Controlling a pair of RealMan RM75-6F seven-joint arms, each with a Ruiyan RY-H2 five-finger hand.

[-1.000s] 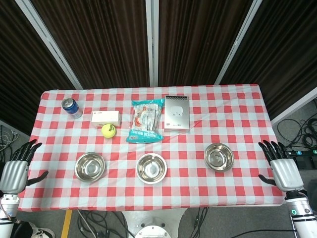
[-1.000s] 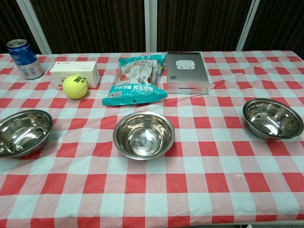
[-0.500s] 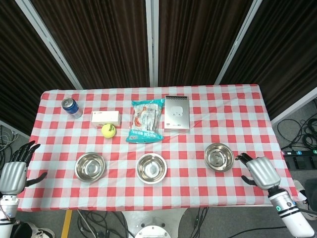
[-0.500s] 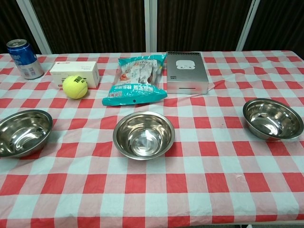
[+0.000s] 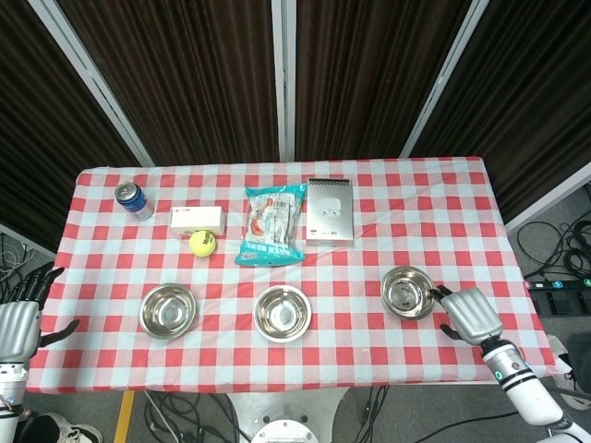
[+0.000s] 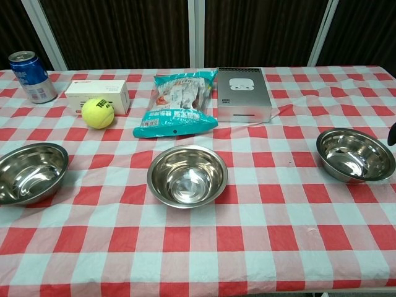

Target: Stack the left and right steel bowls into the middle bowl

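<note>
The head view shows both hands; the chest view catches only a dark fingertip at its right edge. The right hand (image 5: 472, 315) sits just beside the right steel bowl (image 5: 407, 293), fingers (image 5: 441, 293) spread and empty. The left hand (image 5: 17, 325) hovers off the tabletop (image 5: 443, 221), fingers apart, well away from the left steel bowl (image 5: 167, 310) and middle bowl (image 5: 282, 313).

Red-and-white checked cloth (image 6: 260, 247) covers the surface; the bowls (image 6: 187, 176) are shiny steel, the ball (image 6: 98, 113) yellow-green, the can (image 6: 28, 77) blue, the packet (image 6: 176, 105) teal.
</note>
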